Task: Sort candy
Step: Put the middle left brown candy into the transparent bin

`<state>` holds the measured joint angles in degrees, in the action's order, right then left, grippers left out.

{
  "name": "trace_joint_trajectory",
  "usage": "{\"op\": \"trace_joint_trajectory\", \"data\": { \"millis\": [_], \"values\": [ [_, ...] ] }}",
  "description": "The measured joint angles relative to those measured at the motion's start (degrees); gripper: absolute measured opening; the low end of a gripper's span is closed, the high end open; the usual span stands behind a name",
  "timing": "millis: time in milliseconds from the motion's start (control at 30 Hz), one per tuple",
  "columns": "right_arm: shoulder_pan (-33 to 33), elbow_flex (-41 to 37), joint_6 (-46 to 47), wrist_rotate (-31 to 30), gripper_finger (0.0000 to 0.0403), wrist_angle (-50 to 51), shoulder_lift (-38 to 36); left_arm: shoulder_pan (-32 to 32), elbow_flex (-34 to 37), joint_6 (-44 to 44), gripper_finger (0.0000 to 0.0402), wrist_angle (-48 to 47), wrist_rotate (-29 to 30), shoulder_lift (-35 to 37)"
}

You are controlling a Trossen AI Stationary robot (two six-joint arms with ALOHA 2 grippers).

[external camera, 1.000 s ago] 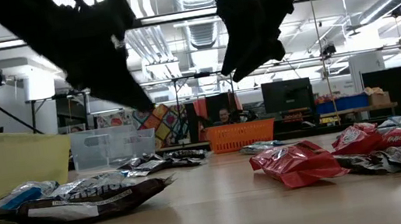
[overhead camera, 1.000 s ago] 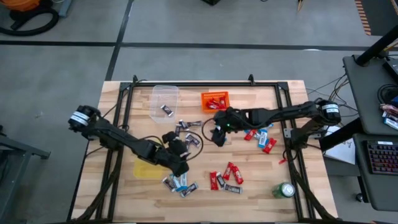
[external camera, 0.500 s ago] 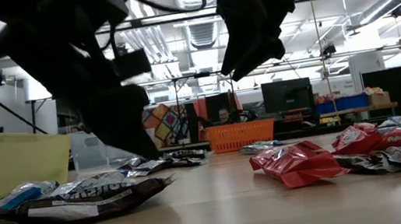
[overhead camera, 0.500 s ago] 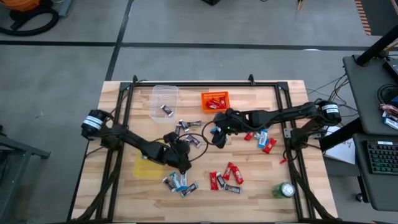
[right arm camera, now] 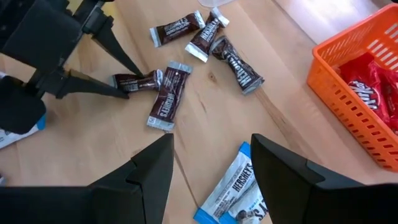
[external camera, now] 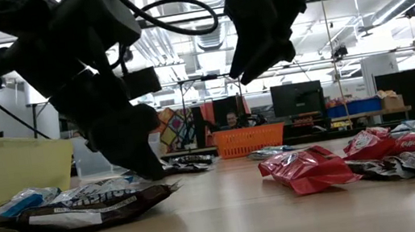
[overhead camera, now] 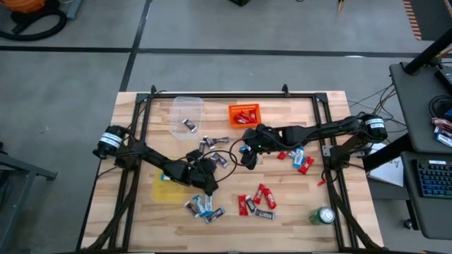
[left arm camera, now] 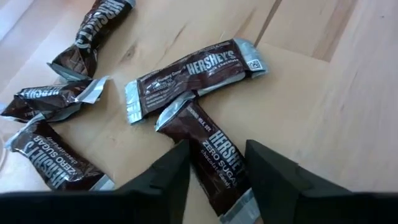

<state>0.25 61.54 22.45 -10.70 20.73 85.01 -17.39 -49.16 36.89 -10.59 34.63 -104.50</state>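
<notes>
Target candy: a dark brown mini bar in a silver-ended wrapper [left arm camera: 214,158], lying flat on the table mid-left, just below a longer dark brown bar [left arm camera: 193,78].
Left gripper: we've got it [left arm camera: 216,163] down at the table with a finger on each side of that bar, closing in. We can't call it a pinch yet.
Right gripper: it [right arm camera: 211,165] hangs over the middle of the table, fingers partly open, holding nothing, with a blue-and-white wrapped bar [right arm camera: 233,186] under it.
Progress: early-ish, we'd say. The orange plastic basket [overhead camera: 244,113] has red bars, the clear plastic tub [overhead camera: 186,113] has one dark bar, and the yellow bin [overhead camera: 168,189] is hard to read.
Left to do: lots of red, blue and dark bars are loose [overhead camera: 258,199].
Surface: pale wood table [overhead camera: 282,212], with a green drink can [overhead camera: 324,215] at the near right corner.
Room: open workshop with ceiling lights and monitors beyond.
</notes>
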Motion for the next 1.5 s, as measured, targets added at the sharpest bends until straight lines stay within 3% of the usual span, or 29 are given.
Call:
{"op": "trace_joint_trajectory", "data": {
  "millis": [267,400,633,800,967,1100,1300,1500],
  "values": [
    [2.91,-0.07,0.01,0.02,0.0201,0.04,0.02,0.02,0.12,-1.92,0.0011,-0.98,-2.69,1.48],
    [4.1,-0.07,0.01,0.04,0.0201,0.04,0.02,-0.1,0.41,-5.23,0.0013,-2.22,-5.63,5.75],
    [5.41,-0.08,0.6,0.04,0.0201,0.0,0.02,0.22,0.34,-12.37,0.0004,-6.16,-5.53,20.32],
    [5.64,-0.11,1.01,0.04,0.0201,-0.06,0.04,3.06,0.32,-15.39,0.0003,-14.64,-0.11,31.85],
    [5.64,-0.11,2.02,-1.4,0.0201,-0.39,0.2,10.83,0.32,-15.43,0.0002,-23.74,2.56,40.0],
    [5.64,-0.11,2.5,-2.59,0.0201,-0.43,0.21,20.22,0.88,-16.7,0.0002,-24.79,1.62,42.74],
    [5.64,-0.11,2.61,-3.71,0.0201,-0.46,0.28,34.7,1.0,-23.8,0.0002,-23.5,-5.93,41.38],
    [5.64,-0.21,2.63,-4.38,0.0201,-0.45,0.28,44.39,1.0,-28.56,0.0012,-22.44,-11.87,36.42]
  ]
}}
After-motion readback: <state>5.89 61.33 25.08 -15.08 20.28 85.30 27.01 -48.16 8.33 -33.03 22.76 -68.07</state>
